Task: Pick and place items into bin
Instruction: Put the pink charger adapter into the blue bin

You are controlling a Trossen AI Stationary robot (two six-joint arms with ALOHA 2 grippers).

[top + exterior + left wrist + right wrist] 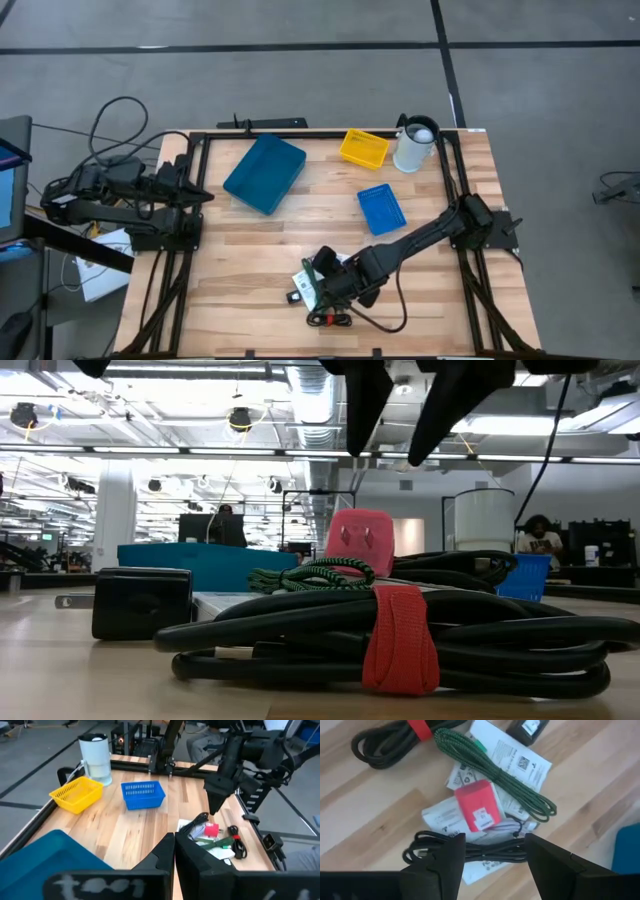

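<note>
Right gripper (495,855) open over the item pile at lower centre of high view — fingers straddle a black cord (470,851), w/ red-pink piece (477,810), green cord (495,772), white cards (520,755) just beyond. Left gripper (174,865) closed, parked at left edge — teal bin (264,172) upper centre.

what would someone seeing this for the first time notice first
Probably the heap of items near the table's front edge: a pink-red block on white printed papers, a green braided cord and black cables bound by a red strap. The right gripper hovers just above it, open. Farther back sit a teal bin and yellow and blue baskets.
</note>
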